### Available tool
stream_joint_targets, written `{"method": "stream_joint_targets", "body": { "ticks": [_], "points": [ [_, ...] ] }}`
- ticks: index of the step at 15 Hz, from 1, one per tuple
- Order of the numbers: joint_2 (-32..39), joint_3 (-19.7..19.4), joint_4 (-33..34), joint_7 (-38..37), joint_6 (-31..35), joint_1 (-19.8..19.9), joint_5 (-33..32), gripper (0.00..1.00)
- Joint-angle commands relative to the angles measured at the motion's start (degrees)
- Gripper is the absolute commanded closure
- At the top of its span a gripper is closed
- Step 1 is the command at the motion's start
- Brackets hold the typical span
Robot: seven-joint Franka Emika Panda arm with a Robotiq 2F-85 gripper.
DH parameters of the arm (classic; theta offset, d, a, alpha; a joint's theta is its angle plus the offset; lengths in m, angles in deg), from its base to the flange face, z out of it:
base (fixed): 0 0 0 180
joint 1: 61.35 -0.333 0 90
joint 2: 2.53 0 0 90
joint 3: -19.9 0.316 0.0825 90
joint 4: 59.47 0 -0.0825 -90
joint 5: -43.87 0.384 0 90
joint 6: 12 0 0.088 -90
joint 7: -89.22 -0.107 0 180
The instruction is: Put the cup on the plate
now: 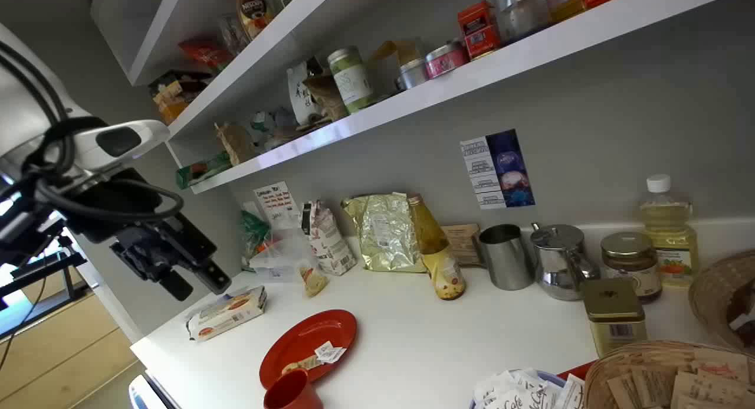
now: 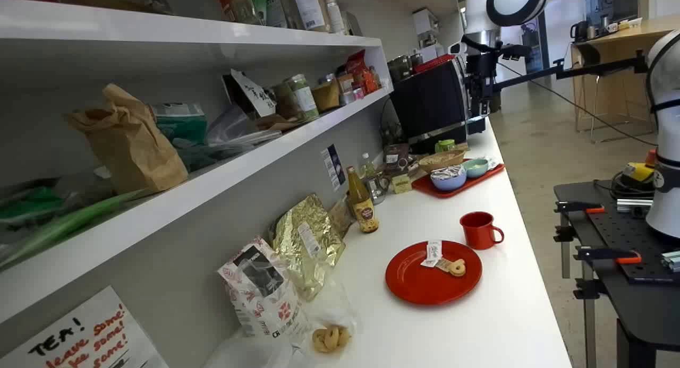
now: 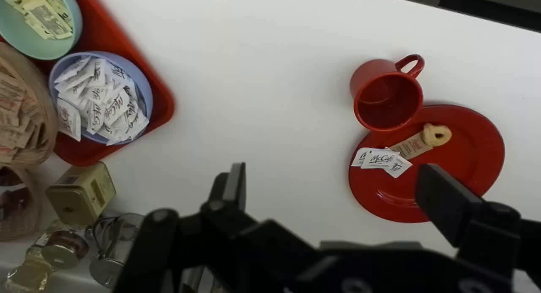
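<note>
Red cup point(image 2: 476, 232) upright on the counter point(image 2: 504, 317) just beside the plate point(image 2: 419, 283), pincer point(image 3: 331, 183) higher up, jaws wide apart.

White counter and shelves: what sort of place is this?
Likely a shared kitchenette or coffee corner: McCafé packets in a blue bowl, a handwritten note reading "TEA!" and "leave some!", and a Nescafé container on a shelf.
</note>
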Motion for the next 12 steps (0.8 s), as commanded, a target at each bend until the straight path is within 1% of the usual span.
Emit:
{"method": "stream_joint_targets", "body": {
  "ticks": [1, 8, 12],
  "points": [
    [0.1, 0.7, 0.1, 0.4, -0.1, 0.8, 0.6, 0.0],
    [0.1, 0.7, 0.1, 0.4, -0.1, 0.8, 0.6, 0.0],
    [5.5, 0.8, 3.1, -0.3, 1.8, -2.8, 5.3, 0.0]
  ]
}}
